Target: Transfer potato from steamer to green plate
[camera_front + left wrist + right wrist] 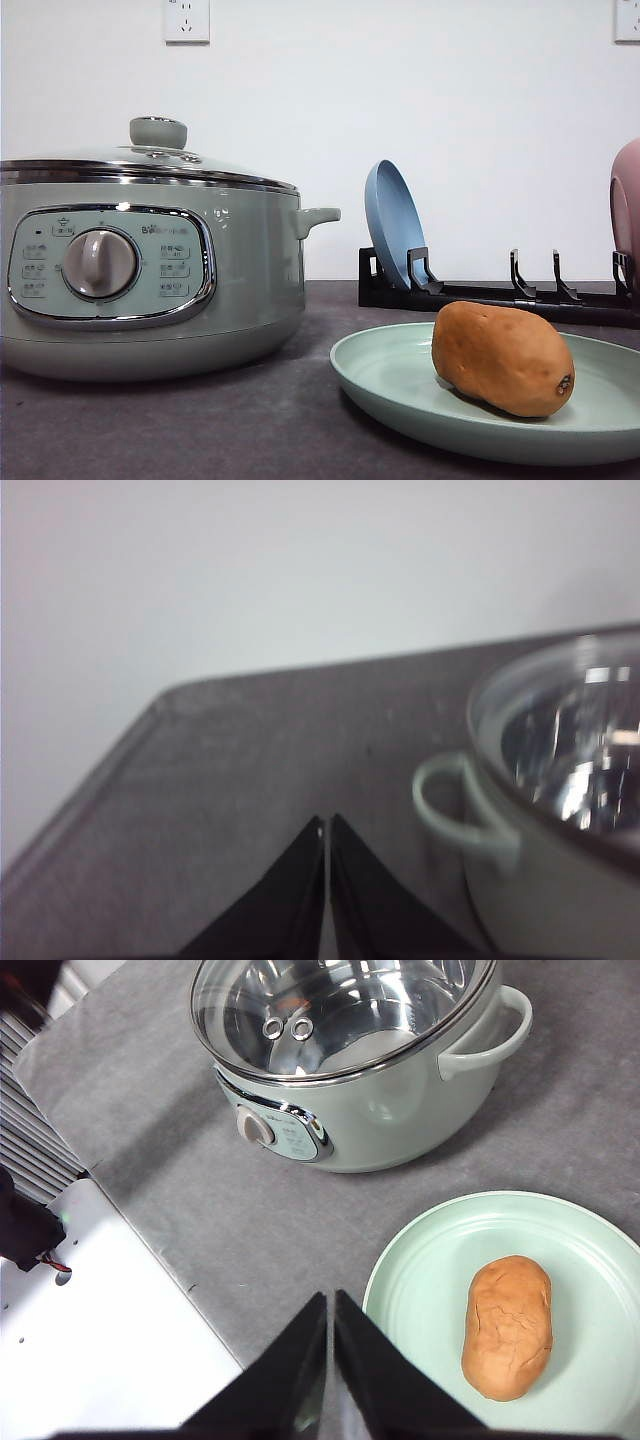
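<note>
On the surface [200,430], to the left: steamer [150,270], lid [150,160] on, side handle [318,217] pointing right. To the right and nearer the front: green plate [390,380], apart from the steamer. On the plate: potato [503,358], lying on its side. Behind the plate, by the wall: dish rack [500,295], with a blue plate [393,225] standing on edge in its left slots and a pink plate [627,205] at its right end.
</note>
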`<action>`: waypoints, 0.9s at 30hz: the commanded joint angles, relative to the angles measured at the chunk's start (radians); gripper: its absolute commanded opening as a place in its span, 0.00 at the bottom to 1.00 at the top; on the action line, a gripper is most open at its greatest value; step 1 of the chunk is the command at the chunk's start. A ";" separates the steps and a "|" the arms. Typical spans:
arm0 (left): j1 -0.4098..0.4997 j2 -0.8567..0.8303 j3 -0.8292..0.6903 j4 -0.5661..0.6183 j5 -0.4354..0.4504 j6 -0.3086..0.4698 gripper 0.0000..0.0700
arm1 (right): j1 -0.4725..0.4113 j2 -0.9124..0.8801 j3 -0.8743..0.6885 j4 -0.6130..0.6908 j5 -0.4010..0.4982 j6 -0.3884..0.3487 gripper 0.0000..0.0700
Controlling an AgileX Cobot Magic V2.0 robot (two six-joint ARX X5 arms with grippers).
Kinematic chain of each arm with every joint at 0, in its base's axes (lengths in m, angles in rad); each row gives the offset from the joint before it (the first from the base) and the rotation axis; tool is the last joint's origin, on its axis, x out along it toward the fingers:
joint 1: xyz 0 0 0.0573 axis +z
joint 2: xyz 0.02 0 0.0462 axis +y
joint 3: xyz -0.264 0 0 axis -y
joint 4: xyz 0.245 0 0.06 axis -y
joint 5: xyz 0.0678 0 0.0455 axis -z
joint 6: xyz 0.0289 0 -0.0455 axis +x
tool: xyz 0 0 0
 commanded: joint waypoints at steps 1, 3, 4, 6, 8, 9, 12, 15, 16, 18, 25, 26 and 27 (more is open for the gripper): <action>0.003 -0.019 -0.038 0.010 -0.003 -0.003 0.00 | 0.009 0.004 0.016 0.010 0.000 0.006 0.00; 0.003 -0.042 -0.079 0.008 -0.003 -0.003 0.00 | 0.009 0.004 0.016 0.010 0.000 0.006 0.00; 0.003 -0.053 -0.098 0.006 -0.003 -0.003 0.00 | 0.009 0.004 0.016 0.010 0.000 0.006 0.00; 0.003 -0.072 -0.129 0.004 -0.003 -0.003 0.00 | 0.009 0.004 0.016 0.010 0.000 0.006 0.00; 0.003 -0.088 -0.155 0.005 -0.003 -0.004 0.00 | 0.009 0.004 0.016 0.010 0.000 0.006 0.00; 0.003 -0.095 -0.166 0.004 -0.003 -0.007 0.00 | 0.009 0.004 0.016 0.010 0.000 0.006 0.00; 0.003 -0.114 -0.183 -0.017 -0.003 -0.007 0.00 | 0.009 0.004 0.016 0.010 0.000 0.006 0.00; 0.003 -0.129 -0.187 -0.059 -0.003 -0.006 0.00 | 0.009 0.004 0.016 0.010 0.000 0.006 0.00; 0.003 -0.129 -0.188 -0.071 -0.003 -0.006 0.00 | 0.009 0.004 0.016 0.010 0.000 0.006 0.00; 0.003 -0.129 -0.188 -0.080 -0.003 -0.007 0.00 | 0.009 0.004 0.016 0.010 0.000 0.006 0.00; 0.003 -0.129 -0.188 -0.062 -0.003 -0.006 0.00 | 0.009 0.004 0.016 0.010 0.000 0.006 0.00; 0.003 -0.129 -0.188 -0.063 -0.003 -0.006 0.00 | 0.009 0.004 0.016 0.010 0.000 0.006 0.00; 0.003 -0.129 -0.188 -0.063 -0.003 -0.006 0.00 | 0.009 0.004 0.016 0.010 0.000 0.006 0.00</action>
